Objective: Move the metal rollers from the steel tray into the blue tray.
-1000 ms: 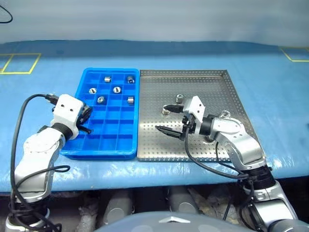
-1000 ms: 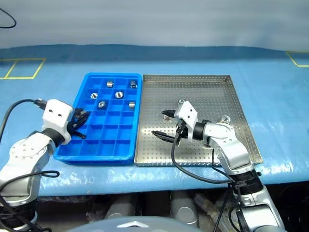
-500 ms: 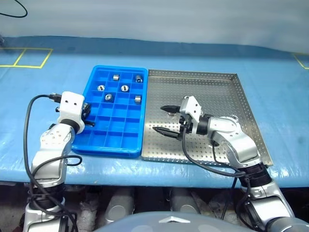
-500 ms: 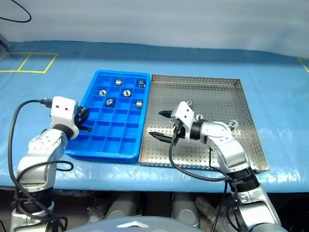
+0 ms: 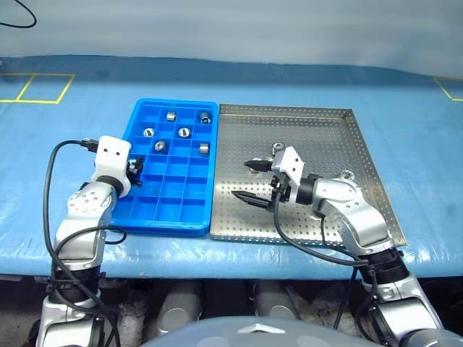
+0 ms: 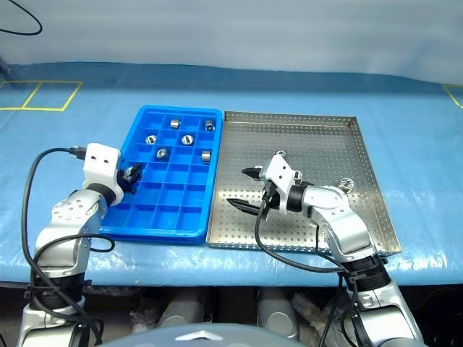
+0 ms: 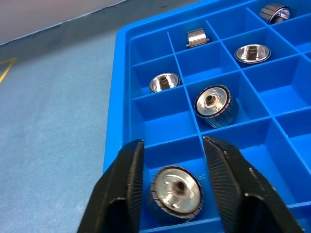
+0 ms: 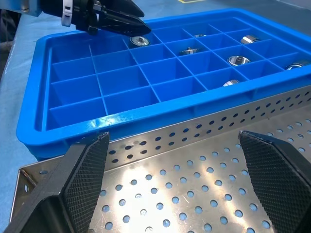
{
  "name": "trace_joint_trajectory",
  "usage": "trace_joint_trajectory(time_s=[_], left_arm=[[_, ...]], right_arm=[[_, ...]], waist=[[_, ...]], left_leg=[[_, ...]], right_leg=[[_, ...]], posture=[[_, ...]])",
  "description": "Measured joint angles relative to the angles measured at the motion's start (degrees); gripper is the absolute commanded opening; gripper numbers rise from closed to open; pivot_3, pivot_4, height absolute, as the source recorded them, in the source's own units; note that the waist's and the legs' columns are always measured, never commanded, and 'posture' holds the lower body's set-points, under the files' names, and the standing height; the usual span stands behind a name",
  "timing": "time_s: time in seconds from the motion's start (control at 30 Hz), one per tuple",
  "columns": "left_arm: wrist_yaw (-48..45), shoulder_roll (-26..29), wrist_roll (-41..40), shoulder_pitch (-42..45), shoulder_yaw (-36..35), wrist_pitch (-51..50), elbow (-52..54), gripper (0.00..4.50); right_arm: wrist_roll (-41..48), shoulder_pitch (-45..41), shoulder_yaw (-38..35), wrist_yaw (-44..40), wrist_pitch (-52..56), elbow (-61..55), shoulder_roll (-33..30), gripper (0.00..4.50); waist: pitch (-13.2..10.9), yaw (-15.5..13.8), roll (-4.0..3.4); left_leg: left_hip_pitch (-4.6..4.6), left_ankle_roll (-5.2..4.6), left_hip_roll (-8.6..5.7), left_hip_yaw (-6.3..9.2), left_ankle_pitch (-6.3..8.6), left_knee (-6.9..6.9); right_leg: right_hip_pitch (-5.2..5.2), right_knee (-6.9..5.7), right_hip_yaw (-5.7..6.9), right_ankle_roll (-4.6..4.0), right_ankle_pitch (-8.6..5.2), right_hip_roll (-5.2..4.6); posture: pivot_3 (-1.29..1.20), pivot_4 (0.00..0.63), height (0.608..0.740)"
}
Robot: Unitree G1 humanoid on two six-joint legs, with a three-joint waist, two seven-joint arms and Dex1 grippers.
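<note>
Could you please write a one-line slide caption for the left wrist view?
Left pincer open around a metal roller lying in a cell of the blue tray, five more rollers beyond.

I seem to stand in a workshop or test lab: my tabletop (image 5: 405,108) wears a blue plastic sheet, yellow tape squares (image 5: 36,88) mark it at the upper left of the frame, and a plain pale wall (image 5: 239,29) runs behind.

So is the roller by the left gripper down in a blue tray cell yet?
Yes. The roller lies in a blue tray cell, between the left gripper fingers, which stand apart.
</note>
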State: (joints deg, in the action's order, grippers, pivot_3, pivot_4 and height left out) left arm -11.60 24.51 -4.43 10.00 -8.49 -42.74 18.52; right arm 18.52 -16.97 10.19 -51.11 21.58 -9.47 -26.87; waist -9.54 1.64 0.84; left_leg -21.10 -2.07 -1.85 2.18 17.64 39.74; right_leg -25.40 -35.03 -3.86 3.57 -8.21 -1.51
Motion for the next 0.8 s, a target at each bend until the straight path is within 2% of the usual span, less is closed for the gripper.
trace_joint_trajectory(time_s=[0.27,0.37,0.47,0.57,0.67,0.8], left_arm=[[-1.0,-2.4,-2.2,1.1,-0.5,5.7,0.0,2.98],[-5.6,-4.6,-6.2,3.8,1.3,7.3,0.5,2.98],[-12.4,-5.6,-10.2,8.1,6.5,7.4,0.2,2.98],[-19.0,-4.8,-10.3,14.2,13.4,7.6,-4.0,2.98],[-23.0,-4.8,-9.6,18.8,17.2,8.6,-10.3,2.98],[-25.7,-5.9,-6.0,24.7,22.4,11.3,-23.1,2.98]], right_arm=[[-0.1,0.0,0.0,0.2,-0.3,0.0,-0.1,4.50],[-0.1,0.7,-0.7,1.0,-0.3,-0.7,-0.5,4.50],[-0.1,3.1,-2.8,2.4,0.0,-3.6,-2.0,4.50],[0.0,7.4,-5.6,4.0,0.5,-6.9,-4.0,4.50],[0.0,10.9,-7.3,5.9,1.6,-9.5,-4.6,4.50],[-0.5,15.5,-9.8,9.5,2.8,-13.5,-5.7,4.50]], waist=[[0.0,-0.1,0.00],[0.0,-0.4,0.01],[0.0,-0.1,0.00],[0.0,0.8,-0.02],[0.1,2.8,-0.06],[0.1,5.7,-0.08]], left_leg=[[-0.01,0.02,0.00,0.00,-0.01,0.00],[-0.04,0.03,-0.05,0.01,-0.03,0.02],[-0.10,0.08,-0.11,-0.03,-0.06,0.07],[-0.10,0.02,-0.12,-0.12,-0.04,0.07],[-0.07,-0.14,-0.08,-0.17,0.05,0.08],[-0.03,-0.17,-0.07,-0.22,0.05,0.12]], right_leg=[[0.00,0.00,0.01,0.00,0.00,-0.01],[0.01,0.02,0.04,0.00,0.00,-0.06],[0.02,0.07,0.01,0.01,0.00,-0.08],[0.01,0.08,-0.04,0.01,0.00,-0.03],[0.01,0.06,-0.10,0.02,0.00,0.03],[0.06,0.04,-0.18,0.09,0.02,0.09]], posture=[[-0.06,0.150,0.740],[-0.11,0.150,0.740],[-0.16,0.150,0.740],[-0.22,0.150,0.740],[-0.27,0.150,0.740],[-0.33,0.150,0.740]])
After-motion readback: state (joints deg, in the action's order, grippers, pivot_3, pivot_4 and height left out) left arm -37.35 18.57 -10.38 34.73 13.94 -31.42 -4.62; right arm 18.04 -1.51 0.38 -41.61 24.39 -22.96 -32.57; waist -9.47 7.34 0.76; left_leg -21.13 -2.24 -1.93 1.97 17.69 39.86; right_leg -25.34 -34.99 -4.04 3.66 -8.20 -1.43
